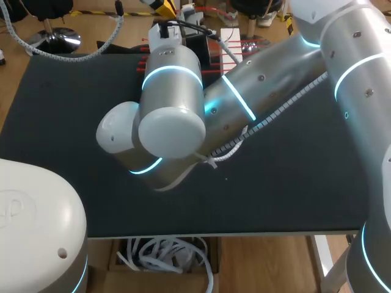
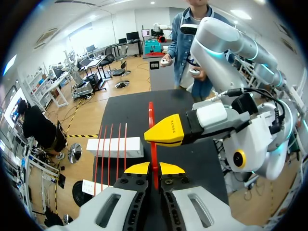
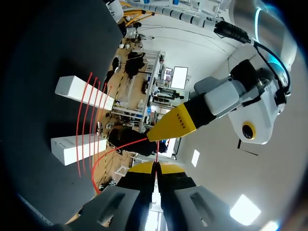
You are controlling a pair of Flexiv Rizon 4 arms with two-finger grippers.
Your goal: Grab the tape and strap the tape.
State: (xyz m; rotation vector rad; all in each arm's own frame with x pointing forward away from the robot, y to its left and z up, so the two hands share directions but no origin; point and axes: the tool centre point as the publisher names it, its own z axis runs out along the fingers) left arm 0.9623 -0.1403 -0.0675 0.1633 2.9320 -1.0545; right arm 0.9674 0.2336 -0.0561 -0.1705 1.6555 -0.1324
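Several red tape strips [image 2: 110, 144] lie stretched across two white blocks [image 2: 113, 147] at the table's far edge, also seen as red strips [image 1: 233, 52] in the head view. One red strip [image 2: 151, 122] is lifted off them. My left gripper [image 2: 154, 168] is shut on it, the strip running up from between its yellow tips. My right gripper [image 3: 155, 166] is shut on the same strip [image 3: 120, 147], which curves back toward the blocks [image 3: 84, 91]. The two grippers meet nearly tip to tip. A yellow gripper tip shows at the top edge of the head view.
The black table mat [image 1: 293, 183] stretches out bare to the right and front of the arms. My right arm's forearm [image 1: 168, 125] hangs over the middle of the table. My left arm's white housing [image 1: 33, 226] fills the near left corner.
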